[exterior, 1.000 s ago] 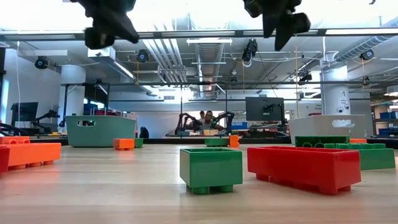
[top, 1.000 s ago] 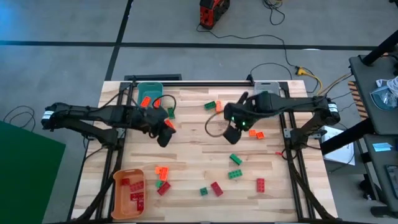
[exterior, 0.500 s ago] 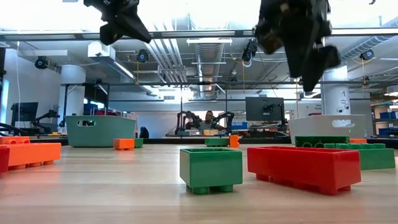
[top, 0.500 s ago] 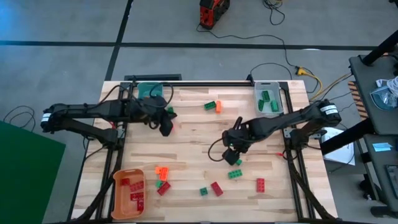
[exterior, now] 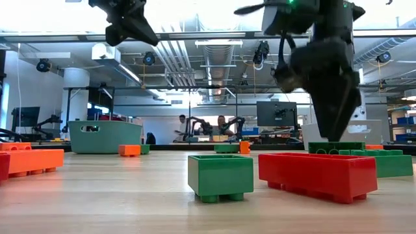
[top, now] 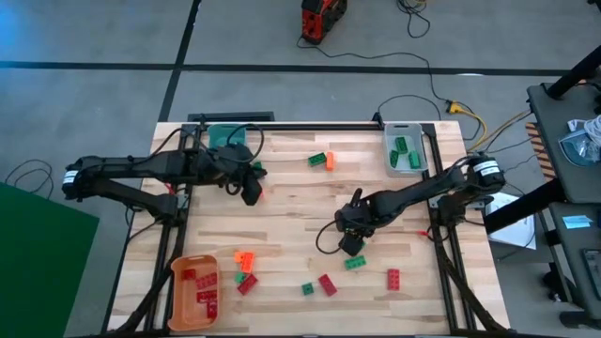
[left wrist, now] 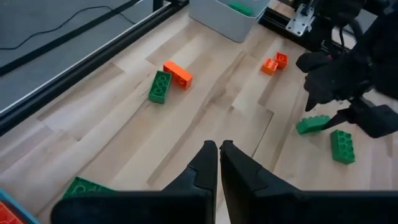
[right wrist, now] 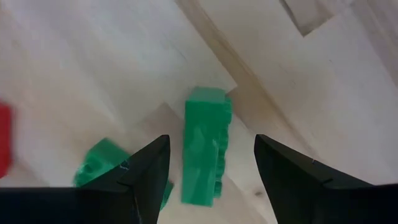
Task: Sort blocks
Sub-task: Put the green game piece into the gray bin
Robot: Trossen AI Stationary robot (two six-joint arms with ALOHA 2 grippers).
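Observation:
My right gripper [top: 349, 244] hangs open and low over the table right of centre, pointing down. Its two fingers stand on either side of a green block [right wrist: 205, 149] lying flat on the wood, without touching it. A second green block [top: 355, 263] lies just nearer. In the low view my right gripper [exterior: 335, 127] comes down behind a red block [exterior: 317, 174]. My left gripper [top: 252, 192] is shut and empty, raised above the table beside the teal bin [top: 225, 138]. Other red, orange and green blocks lie scattered.
A grey bin [top: 406, 150] holding green blocks stands at the far right. An orange bin [top: 195, 289] holding red blocks stands at the near left. A green and orange pair [top: 320, 160] lies far centre, and a mixed cluster [top: 244, 268] near left. Red blocks [top: 393, 278] lie near the front.
My right gripper has travelled from the table's far centre toward the near edge and come down, staying open, until its fingers stand around the green block. My left gripper has risen a little and stays shut.

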